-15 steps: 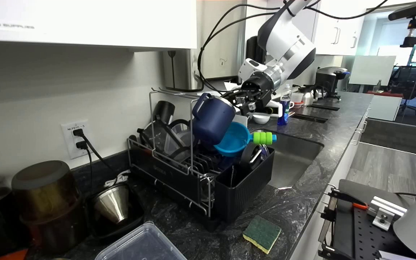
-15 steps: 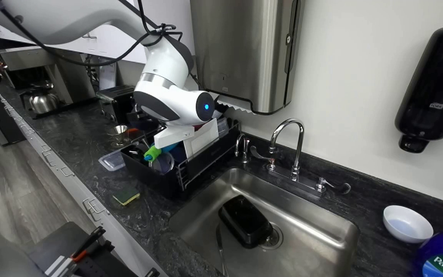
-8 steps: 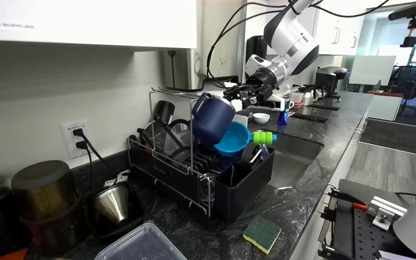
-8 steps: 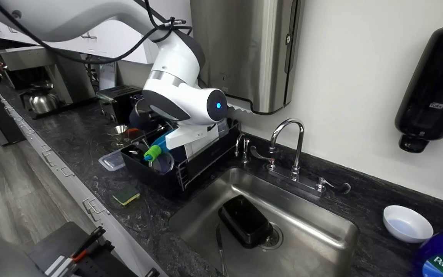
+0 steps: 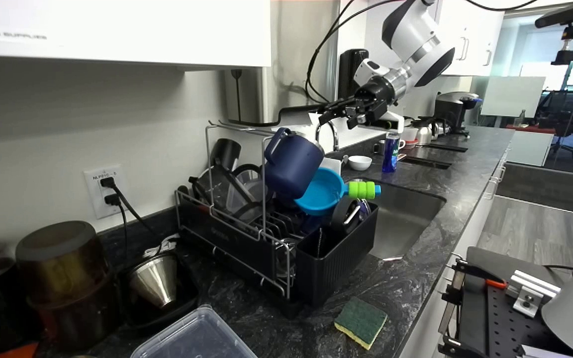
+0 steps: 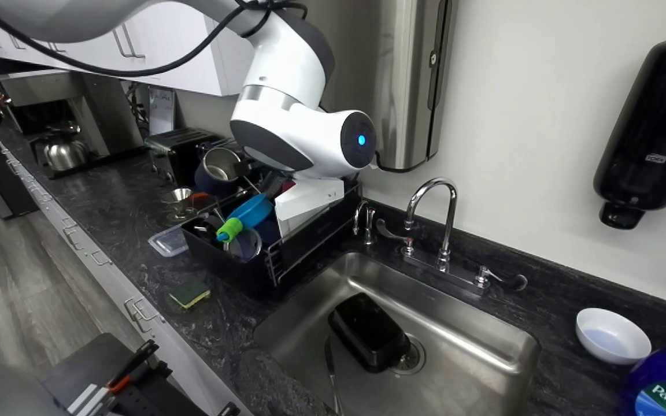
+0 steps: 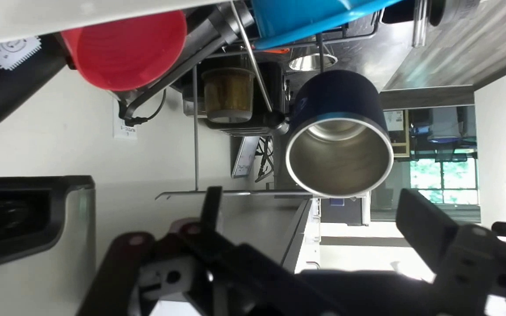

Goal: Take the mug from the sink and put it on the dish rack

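Mug (image 5: 292, 166) tilts on dish rack (image 5: 232, 246), rim (image 7: 288, 157) clear of spread gripper (image 7: 312, 202).

- In an exterior view: along the counter (image 5: 475, 164), dish rack (image 5: 232, 246) close in front.
- In an exterior view: down into the near sink (image 6: 454, 364).
- Both exterior views share dish rack and sink, from opposite ends.
- Wrist view, apparently upside down: close, facing into the mug (image 7: 340, 136).

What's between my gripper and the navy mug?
Nothing that I can make out: in an exterior view, the gap from the open gripper to the navy mug shows only background, and in the wrist view nothing blocks the mug's mouth.
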Controlling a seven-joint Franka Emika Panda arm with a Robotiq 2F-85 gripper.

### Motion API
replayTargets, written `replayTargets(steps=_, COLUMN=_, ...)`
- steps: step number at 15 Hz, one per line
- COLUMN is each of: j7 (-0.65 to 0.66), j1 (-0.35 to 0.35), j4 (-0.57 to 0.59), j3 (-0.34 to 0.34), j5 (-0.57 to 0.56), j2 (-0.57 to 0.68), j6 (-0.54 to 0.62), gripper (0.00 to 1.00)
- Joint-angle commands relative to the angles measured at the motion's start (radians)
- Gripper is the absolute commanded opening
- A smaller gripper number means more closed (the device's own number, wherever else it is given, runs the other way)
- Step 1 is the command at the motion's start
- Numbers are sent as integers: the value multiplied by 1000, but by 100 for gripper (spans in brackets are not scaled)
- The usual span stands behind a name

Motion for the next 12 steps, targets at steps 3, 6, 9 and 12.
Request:
replayTargets(steps=3, j7=45, j1=-74, j4=46, j3=-68, j5=-127, j2=-33, j6=-134, gripper=100)
replayTargets(steps=6, j7=86, j1=-118, j4=97, j3=-122, j5=-216, j2=-36, j6=-246, gripper=100)
replayTargets(steps=9, j7=127, j1=-156, j4=161, j3=-170, j5=-305, j2=-21, j6=-370, gripper=100)
replayTargets(steps=12, j7=161, j1=-185, j4=208, j3=-209, j5=-390, j2=-16, j6=-484, gripper=100)
